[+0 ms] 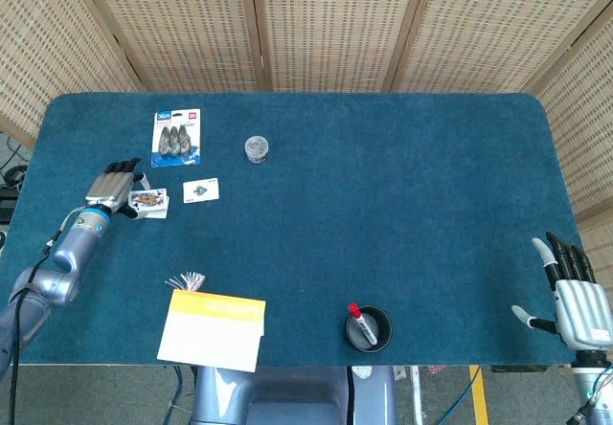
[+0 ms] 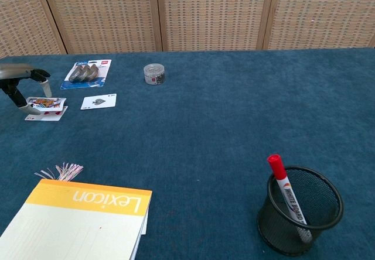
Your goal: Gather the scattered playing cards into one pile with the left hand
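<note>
The grey metal left hand [image 2: 23, 79], fingers apart and holding nothing, is down at two overlapped face-up playing cards [image 2: 45, 108]; next, I'd guess, it fetches the lone ace of spades card [image 2: 98, 101] just beside them.

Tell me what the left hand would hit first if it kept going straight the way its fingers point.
Probably the pack of clips. The left hand points up and slightly right across the table in the head view, past the two stacked cards lying beside it. The line could also pass just left of the pack; depth is unclear.
</note>
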### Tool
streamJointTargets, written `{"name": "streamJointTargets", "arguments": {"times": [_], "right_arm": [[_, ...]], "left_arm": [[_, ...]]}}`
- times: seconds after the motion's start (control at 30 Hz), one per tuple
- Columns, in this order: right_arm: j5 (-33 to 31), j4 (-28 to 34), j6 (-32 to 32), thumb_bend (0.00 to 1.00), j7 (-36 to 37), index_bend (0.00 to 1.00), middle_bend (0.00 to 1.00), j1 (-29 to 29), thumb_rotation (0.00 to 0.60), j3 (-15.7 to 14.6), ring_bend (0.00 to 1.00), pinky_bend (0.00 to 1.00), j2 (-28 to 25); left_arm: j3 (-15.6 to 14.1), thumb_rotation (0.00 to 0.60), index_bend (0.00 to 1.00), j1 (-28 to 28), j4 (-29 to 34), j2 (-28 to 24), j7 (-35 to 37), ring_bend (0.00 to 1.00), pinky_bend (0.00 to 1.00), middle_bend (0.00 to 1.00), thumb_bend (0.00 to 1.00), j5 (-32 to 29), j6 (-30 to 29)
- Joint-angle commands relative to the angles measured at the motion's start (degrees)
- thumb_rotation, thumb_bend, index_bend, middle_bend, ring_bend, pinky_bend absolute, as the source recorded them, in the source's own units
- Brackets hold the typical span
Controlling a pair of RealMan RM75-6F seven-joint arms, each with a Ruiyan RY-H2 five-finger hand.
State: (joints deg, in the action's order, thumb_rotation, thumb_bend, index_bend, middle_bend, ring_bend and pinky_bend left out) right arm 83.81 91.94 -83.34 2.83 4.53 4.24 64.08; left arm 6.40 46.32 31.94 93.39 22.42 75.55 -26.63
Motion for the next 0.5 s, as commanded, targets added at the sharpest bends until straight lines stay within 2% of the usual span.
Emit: {"name": "streamJointTargets", "arguments": {"times": [0.03,0.27,0.5], "right_arm": [[0.0,0.0,0.0,0.16,-0.1,0.0,0.0,0.0,0.6,0.0,0.0,0.0,0.0],[-0.1,0.1,-0.1,0.16,-0.3,0.0,0.0,0.0,0.6,0.1,0.0,0.0,0.1],[-0.2,0.2,-0.2,0.16,-0.7,0.0,0.0,-0.1,0.6,0.2,0.0,0.0,0.2]], "left_arm": [[-0.5,0.6,0.36,-0.1,-0.2,-0.2,0.4,0.0,0.0,0.0,0.23,0.7,0.0],[-3.0,0.6,0.33,-1.1,-1.5,-0.4,2.0,0.0,0.0,0.0,0.23,4.0,-2.0],[-4.0,0.6,0.28,-1.5,-2.5,-0.2,6.4,0.0,0.0,0.0,0.23,6.1,-4.2]]}}
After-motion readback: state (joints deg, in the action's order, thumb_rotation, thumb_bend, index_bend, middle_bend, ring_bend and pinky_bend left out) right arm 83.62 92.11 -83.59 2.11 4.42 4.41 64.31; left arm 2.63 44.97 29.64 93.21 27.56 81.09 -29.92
